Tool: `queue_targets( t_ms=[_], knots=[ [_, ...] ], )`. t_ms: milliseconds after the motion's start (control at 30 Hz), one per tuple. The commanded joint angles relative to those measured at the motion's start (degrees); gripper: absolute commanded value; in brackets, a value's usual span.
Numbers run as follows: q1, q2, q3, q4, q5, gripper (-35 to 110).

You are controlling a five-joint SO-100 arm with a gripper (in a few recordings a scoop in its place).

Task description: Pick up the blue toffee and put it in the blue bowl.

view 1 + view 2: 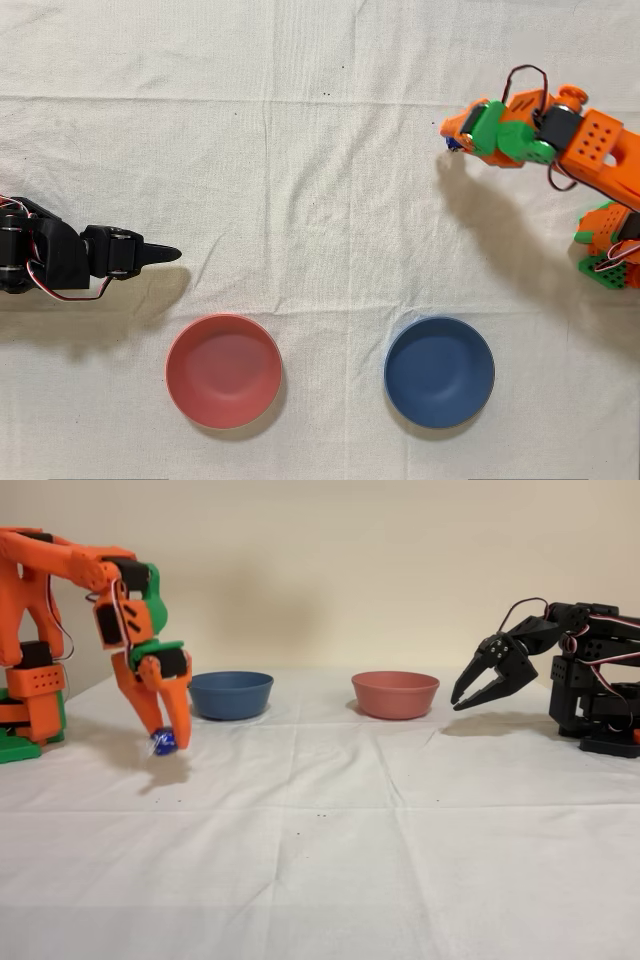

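The blue toffee [164, 743], a tiny round sweet in shiny dark blue foil, is sitting pinched between the tips of the orange two-finger claw [168, 742], which is closing on it with its fingers pointing down; in the side view the sweet is hanging just above the white wrinkled tablecloth [330, 830], its shadow lying a little below and to the right. Its long axis is too small to make out. In the overhead view the claw [455, 138] is showing only a speck of blue at its tip. The move ahead, as I judge it, is turning on one relation: the round, shallow, matte dark blue bowl [231, 695] is standing to the right of the claw and further back in the side view, near but apart, while from overhead the bowl [439, 371] is lying well below the claw. The orange arm is arching high and folding sharply downward at the wrist. Further right, the pinkish-red round bowl [395, 694] is resting beside the idle black arm [560, 675].
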Motion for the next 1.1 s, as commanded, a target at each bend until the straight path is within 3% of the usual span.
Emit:
queue_targets(
  t_ms=[0, 433, 1067],
  knots=[
    [-1.85, 9.58, -1.05, 2.9, -1.32, 16],
    [-15.47, 12.92, -10.55, 6.33, -6.5, 16],
    [-39.02, 5.01, -32.87, 15.64, -3.08, 16]
  ],
)
